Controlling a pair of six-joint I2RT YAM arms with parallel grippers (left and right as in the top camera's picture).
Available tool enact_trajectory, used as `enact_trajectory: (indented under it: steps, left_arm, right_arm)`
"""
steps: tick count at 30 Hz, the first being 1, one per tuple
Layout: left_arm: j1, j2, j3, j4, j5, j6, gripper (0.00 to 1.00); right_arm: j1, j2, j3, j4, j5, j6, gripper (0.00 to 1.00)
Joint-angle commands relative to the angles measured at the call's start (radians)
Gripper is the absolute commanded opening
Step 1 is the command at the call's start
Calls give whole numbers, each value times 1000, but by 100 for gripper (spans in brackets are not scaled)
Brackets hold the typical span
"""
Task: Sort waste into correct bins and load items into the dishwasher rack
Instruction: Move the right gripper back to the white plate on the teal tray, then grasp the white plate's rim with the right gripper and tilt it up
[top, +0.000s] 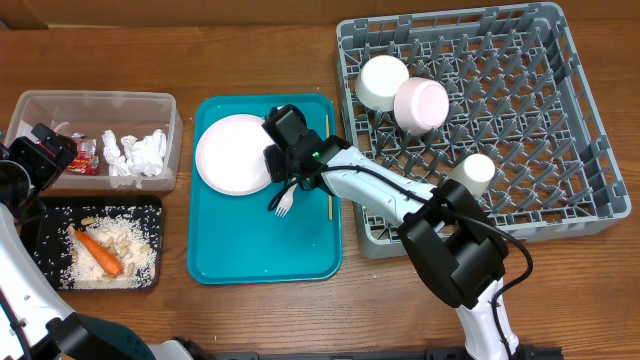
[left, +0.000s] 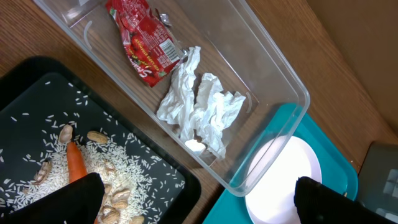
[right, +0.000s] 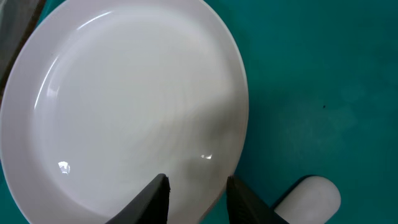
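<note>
Right gripper (right: 198, 186) is hovering at the plate's (top: 232, 153) right rim on the teal tray (top: 250, 250), fingers sitting narrowly apart; whether they are pinching it is unclear. A fork (top: 283, 205) is lying just beside. Left gripper (left: 199, 186) is hanging spread wide over the tub (top: 95, 100), which is holding wrapper (left: 143, 43) and tissue (left: 202, 106). Carrot (top: 98, 252) and rice (top: 130, 240) are lying in the black tray (top: 40, 215). Two bowls (top: 383, 82) and a cup (top: 477, 170) are sitting in the rack (top: 520, 120).

Bright, even overhead light; small glints on white plate (right: 124, 106).
</note>
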Motion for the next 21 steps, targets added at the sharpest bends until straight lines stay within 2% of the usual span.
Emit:
enact_trajectory:
  steps: [1,16,21]
  left_arm:
    - [0,1,23,1,-6,-6,100]
    - [0,1,23,1,-6,-6,100]
    - [0,1,23,1,-6,-6,100]
  right_arm:
    - [3,8,-2,16,32,51,33]
    - [3,89,-2,73,58,77,34]
    - [3,89,-2,73,58,77,27]
